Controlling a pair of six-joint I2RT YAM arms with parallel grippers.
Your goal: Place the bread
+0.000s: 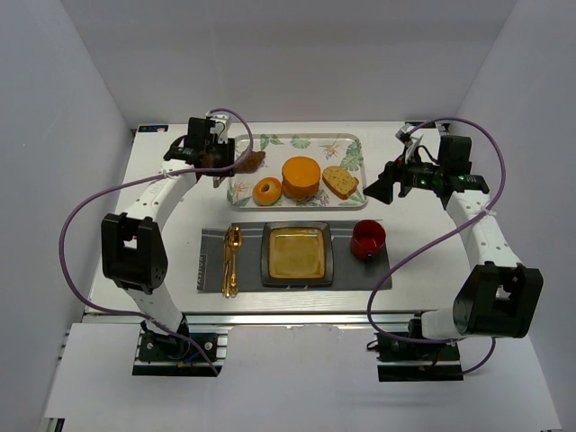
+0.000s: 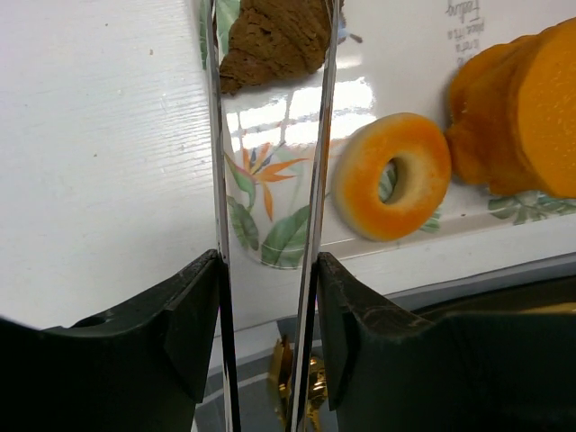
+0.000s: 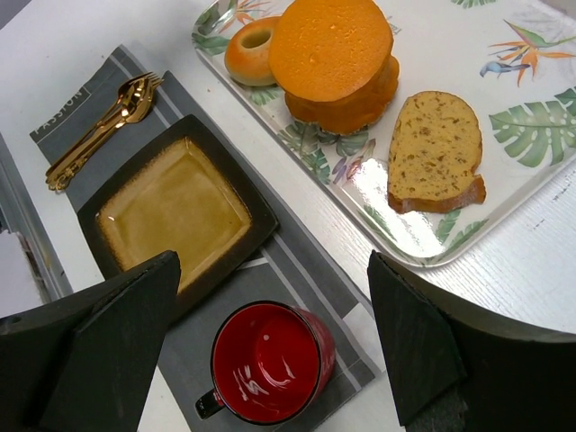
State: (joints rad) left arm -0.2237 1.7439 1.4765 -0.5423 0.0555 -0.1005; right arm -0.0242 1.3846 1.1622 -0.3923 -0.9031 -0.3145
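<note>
Well, the floral tray (image 1: 301,144) lies across the far side of the table, and a dark square plate (image 1: 266,256) sits on the grey placemat (image 1: 360,274) nearer the arms. On the tray are a round orange cake (image 1: 301,177), a speckled bread slice (image 1: 340,183) and a glazed donut (image 1: 266,191).

The croissant-shaped bread (image 2: 274,40) is at the tray's left end, beyond the part-open tips of the left gripper (image 1: 236,162). Whether the bread is lifted clear of the tray is hard to say from here. The right gripper (image 1: 378,186) hangs spread wide and empty near the tray's right end.

The bread looks light, soft and flaky, with a lumpy crust. A gentle squeeze across its thick middle should suit it, since the tapered ends could twist or crumble.
</note>
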